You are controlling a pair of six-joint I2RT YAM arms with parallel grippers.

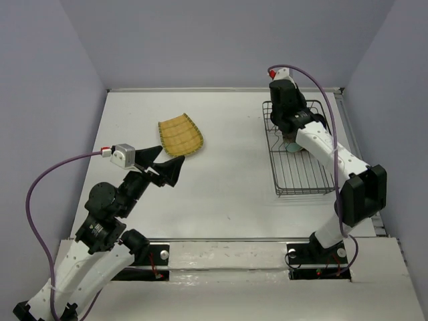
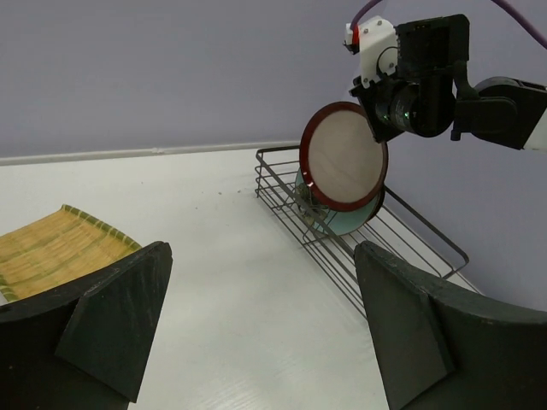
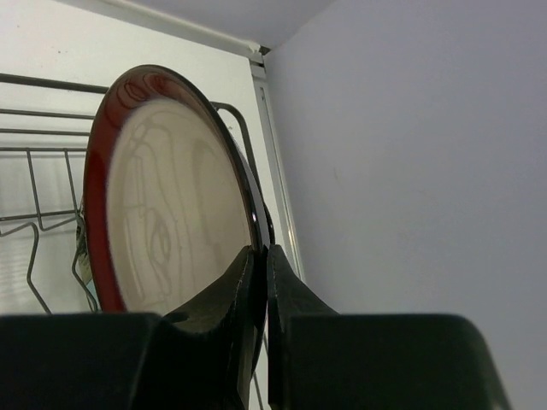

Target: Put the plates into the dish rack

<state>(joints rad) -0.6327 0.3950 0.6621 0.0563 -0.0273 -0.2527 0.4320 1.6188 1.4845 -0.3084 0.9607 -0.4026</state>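
Right gripper (image 3: 258, 282): clamped shut on the rim of the red-rimmed plate (image 3: 171, 205), one finger on each face, pinching the edge. Plate held upright on edge, beige face turned toward the left arm's side, dark back toward the right wall. Position: over the far half of the rack (image 2: 408, 246), lower edge down by the top wires. Touching the wires or not, cannot tell.

Teal plate (image 2: 352, 220): inside the rack, leaning, just behind and below the red-rimmed plate and largely hidden by it in the left wrist view. From the top, only a pale sliver visible under the right arm.

Rack: black wire, set lengthwise along the right side of the table (image 1: 227, 200), upright prongs visible in the right wrist view.

Yellow plate (image 1: 180, 136): lying on the table, left of centre toward the far edge, well apart from the rack, just beyond the left gripper (image 1: 162, 164).

Left gripper: jaws spread wide, nothing between them, hovering above the table and pointed across it toward the rack. In its own view, the yellow plate at lower left past one finger, the red-rimmed plate framed between both.
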